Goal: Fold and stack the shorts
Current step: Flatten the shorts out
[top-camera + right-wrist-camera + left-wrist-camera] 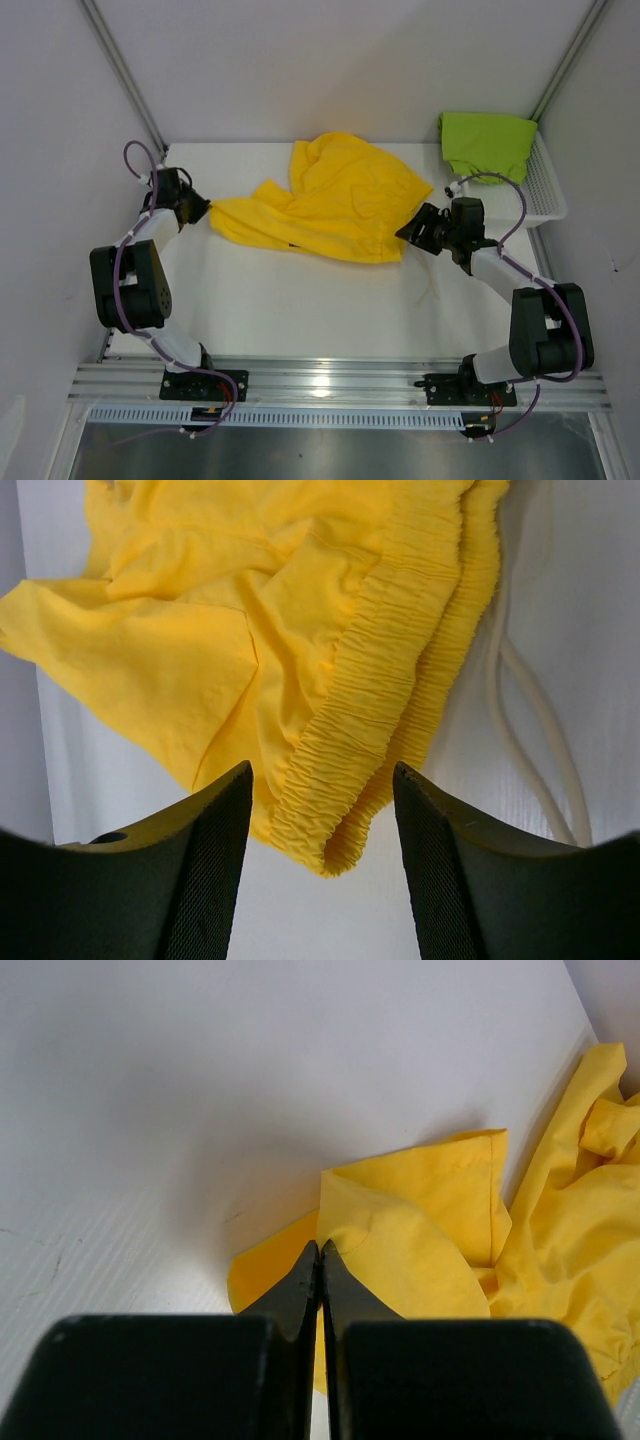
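The yellow shorts (pixel 335 205) lie crumpled across the middle of the white table (pixel 300 300). Their left end is drawn to a point at my left gripper (pixel 205 211). In the left wrist view that gripper (pixel 321 1247) is shut, with a fold of the yellow shorts (pixel 420 1250) pinched at its tips. My right gripper (pixel 409 230) is at the shorts' right edge. It stands open (pixel 322 772), with the corner of the ribbed waistband (pixel 380 710) between its fingers, untouched by either. The green shorts (pixel 487 143) lie folded in the basket at the back right.
The white mesh basket (pixel 545 195) stands against the right wall. A white drawstring (pixel 530 720) trails on the table just right of the waistband, also seen below the right gripper as a drawstring (pixel 425 283). Grey walls close in on the left, back and right.
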Robot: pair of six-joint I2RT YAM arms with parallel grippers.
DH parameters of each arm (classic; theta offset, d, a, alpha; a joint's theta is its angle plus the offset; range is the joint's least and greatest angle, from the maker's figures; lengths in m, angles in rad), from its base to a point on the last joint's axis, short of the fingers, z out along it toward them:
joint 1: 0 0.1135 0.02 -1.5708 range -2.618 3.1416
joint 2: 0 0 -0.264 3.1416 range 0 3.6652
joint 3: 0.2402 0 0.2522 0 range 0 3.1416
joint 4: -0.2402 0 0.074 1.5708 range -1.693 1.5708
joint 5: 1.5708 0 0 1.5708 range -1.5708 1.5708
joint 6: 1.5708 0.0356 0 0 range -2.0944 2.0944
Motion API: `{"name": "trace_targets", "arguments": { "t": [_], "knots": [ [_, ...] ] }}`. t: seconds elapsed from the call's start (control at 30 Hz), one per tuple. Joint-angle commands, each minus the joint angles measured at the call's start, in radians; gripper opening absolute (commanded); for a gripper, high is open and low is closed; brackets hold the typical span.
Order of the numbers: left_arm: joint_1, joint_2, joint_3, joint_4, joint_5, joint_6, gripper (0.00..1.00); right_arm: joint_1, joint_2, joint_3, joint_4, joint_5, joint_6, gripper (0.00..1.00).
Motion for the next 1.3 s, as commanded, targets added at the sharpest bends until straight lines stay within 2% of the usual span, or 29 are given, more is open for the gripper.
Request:
{"name": "trace_targets", "arguments": {
  "t": [0.0,0.83,1.27],
  "knots": [
    [0.010,0.019,0.053,0.031,0.010,0.030,0.00,0.027,0.020,0.031,0.059,-0.040,-0.029,0.60],
    [0.010,0.038,0.071,0.044,0.039,0.033,0.00,0.059,-0.028,-0.064,0.057,-0.119,-0.013,0.57],
    [0.010,0.030,0.063,0.051,0.042,0.030,0.00,0.065,-0.018,-0.066,0.002,-0.101,0.027,0.54]
  ]
}}
